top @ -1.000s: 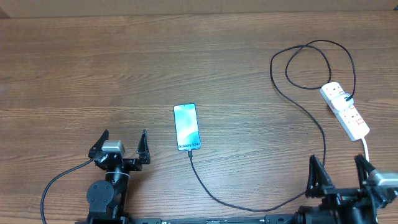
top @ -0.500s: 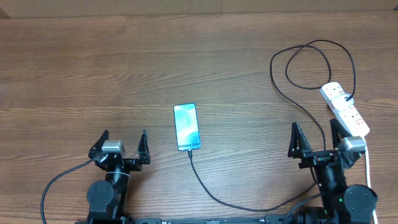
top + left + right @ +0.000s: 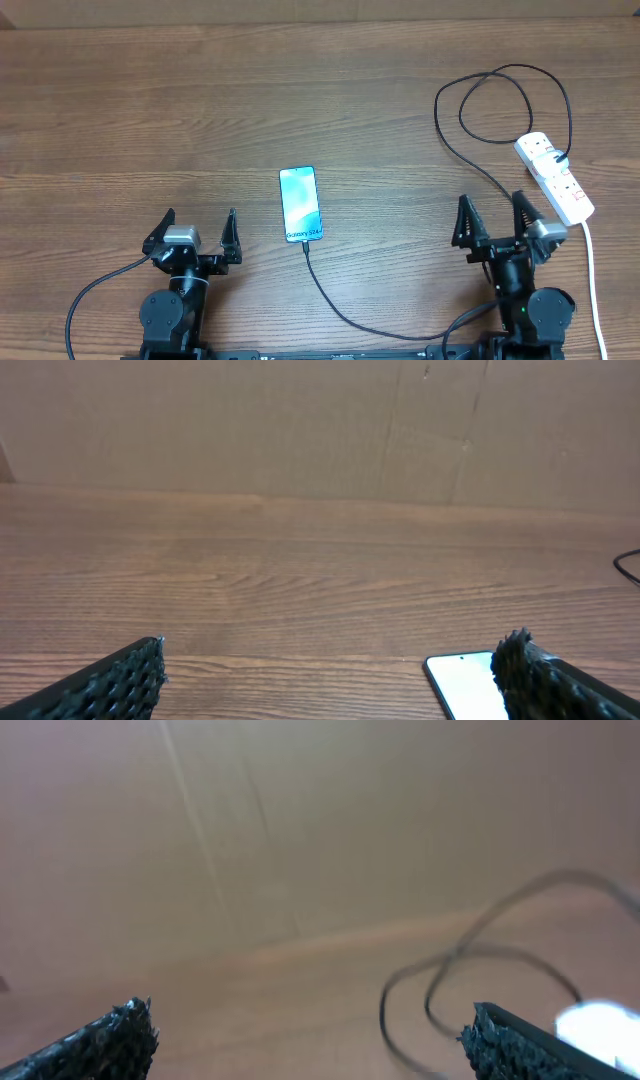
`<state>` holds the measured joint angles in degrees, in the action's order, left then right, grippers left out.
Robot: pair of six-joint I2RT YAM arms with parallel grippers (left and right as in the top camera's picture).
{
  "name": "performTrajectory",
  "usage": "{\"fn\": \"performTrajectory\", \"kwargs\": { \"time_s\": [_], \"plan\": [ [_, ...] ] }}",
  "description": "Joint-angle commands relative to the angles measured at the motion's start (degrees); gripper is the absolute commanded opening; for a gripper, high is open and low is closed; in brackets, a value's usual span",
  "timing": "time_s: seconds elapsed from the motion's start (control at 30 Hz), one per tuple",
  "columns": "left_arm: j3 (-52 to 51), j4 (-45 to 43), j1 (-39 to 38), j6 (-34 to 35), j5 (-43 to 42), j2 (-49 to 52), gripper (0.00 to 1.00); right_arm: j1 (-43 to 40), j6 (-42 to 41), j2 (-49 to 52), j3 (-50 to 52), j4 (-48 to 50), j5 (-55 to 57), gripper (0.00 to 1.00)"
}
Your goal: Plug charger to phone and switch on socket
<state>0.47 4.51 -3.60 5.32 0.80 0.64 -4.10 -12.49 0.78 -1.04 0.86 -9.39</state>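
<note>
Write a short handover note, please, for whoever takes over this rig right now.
Left gripper: open, empty, left of the phone.
Right gripper: open, empty, beside the socket, not touching it.
Phone: flat mid-table, screen up.
Charger: its tip meets the phone's near end, and its plug sits in the socket.
Done: the charger looks plugged in at both ends, but the seating at the phone is too small to confirm.
Left: check that joint, then press the socket switch. Its state cannot be read from here.
</note>
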Motion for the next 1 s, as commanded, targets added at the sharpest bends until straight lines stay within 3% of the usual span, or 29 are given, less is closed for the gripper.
{"fn": "performTrajectory", "kwargs": {
  "time_s": [0.0,0.17,0.37,0.97],
  "plan": [
    [-0.2,-0.1,0.5,-1.5,-0.6,-0.3,1.0,0.0,-2.3,-0.6,0.6,0.6,2.3,1.0],
    [-0.2,-0.1,0.5,-1.5,-0.6,-0.3,1.0,-0.2,-2.3,-0.6,0.6,-5.4,2.5,1.0],
    [-0.2,-0.1,0.5,-1.5,-0.6,-0.3,0.99,-0.2,2.1,-0.6,0.6,-5.2,2.5,1.0],
    [-0.2,-0.1,0.5,-1.5,-0.6,-0.3,0.99,0.7,2.1,-0.6,0.6,-5.1,2.5,1.0]
  ]
}}
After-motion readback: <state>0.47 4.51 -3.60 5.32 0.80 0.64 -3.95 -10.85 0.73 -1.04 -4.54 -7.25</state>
